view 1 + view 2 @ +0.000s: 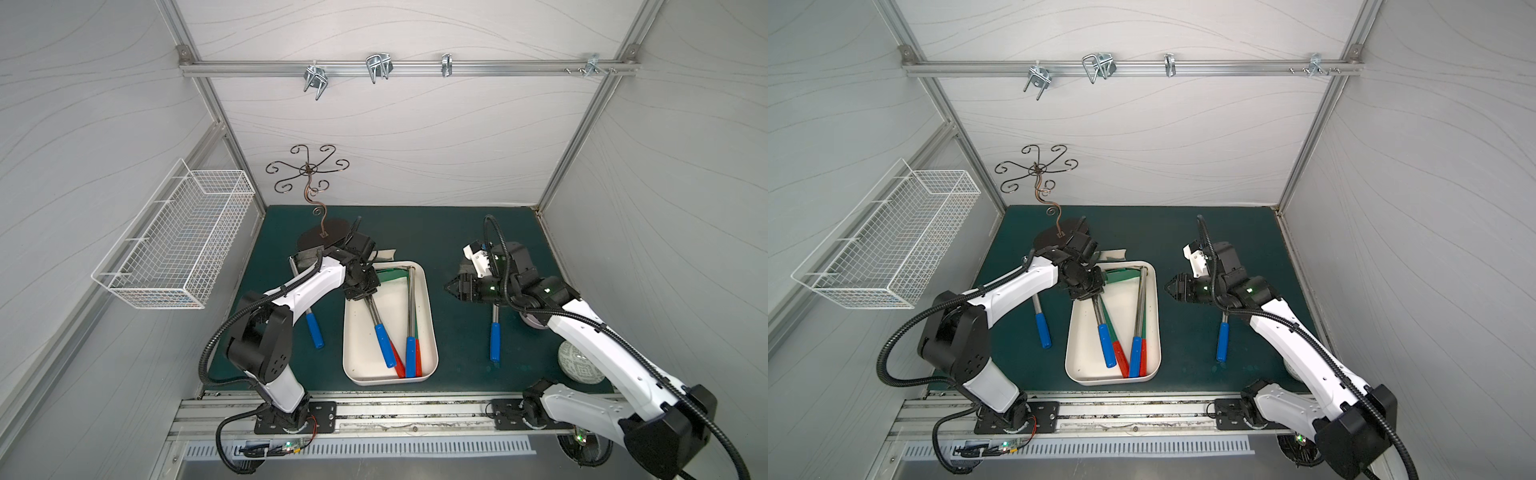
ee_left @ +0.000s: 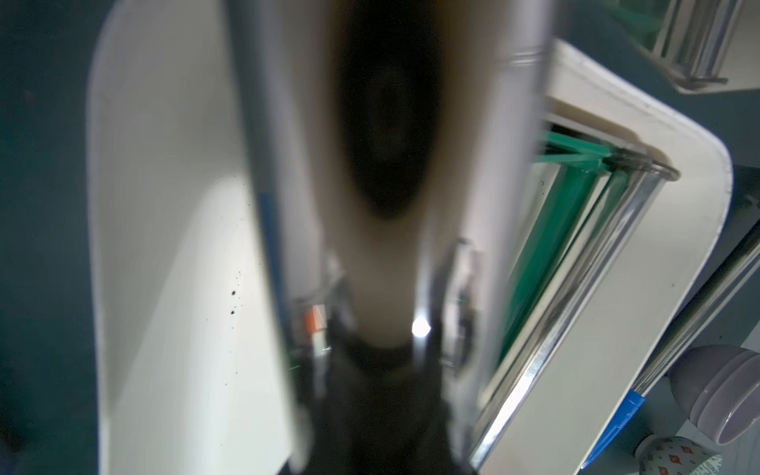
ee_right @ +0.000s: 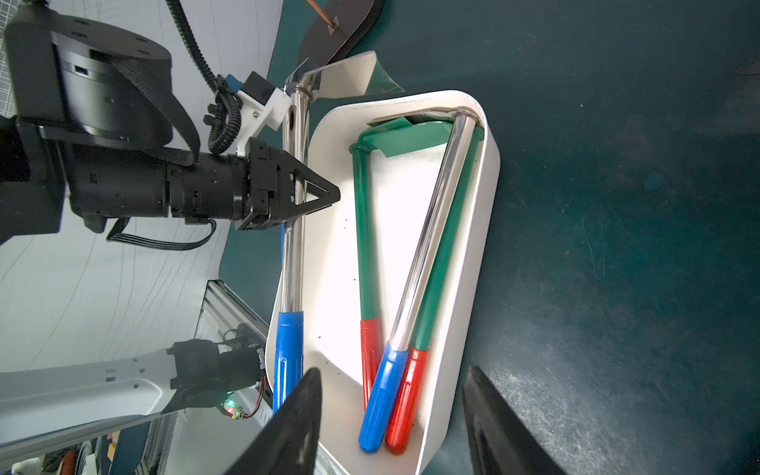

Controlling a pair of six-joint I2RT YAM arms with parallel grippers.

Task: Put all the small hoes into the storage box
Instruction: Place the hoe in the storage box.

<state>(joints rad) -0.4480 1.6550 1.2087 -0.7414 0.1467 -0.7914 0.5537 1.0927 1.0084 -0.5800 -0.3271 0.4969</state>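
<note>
TWO ARMS, SIX HOES: Your two arms work over one dark green mat [image 1: 457, 232]. One white wire-mesh basket [image 1: 174, 245] hangs on the left wall. One scroll-armed metal stand [image 1: 309, 195] rises at the mat's far left.

One storage box [image 1: 361, 353], cream-white and shallow, sits mid-mat between the arms. Three hoes lie flat inside it: two red-gripped green hoes [image 3: 364, 246] and one chrome hoe [image 3: 427, 230] with a blue grip, all with grips toward the near end.

A fourth, the small hoe [image 1: 385, 347], chrome with a blue grip, is clamped at its shaft by your left gripper [image 1: 360, 291], jaws tight on the metal. It runs along the box's left side. Its blue grip shows over the box's interior in both top views, and its pale blade juts past the far rim. Whether it touches the box cannot be told.

Two more blue-gripped hoes lie on the mat outside. The left mat hoe [image 1: 314, 330] lies under your left arm, the right mat hoe [image 1: 494, 340] under your right.

Your right gripper [image 1: 449, 286] hangs just right of the box, its two fingers [image 3: 302, 411] spread with nothing between them. One patterned bowl [image 1: 577, 361] sits at the near right edge.
</note>
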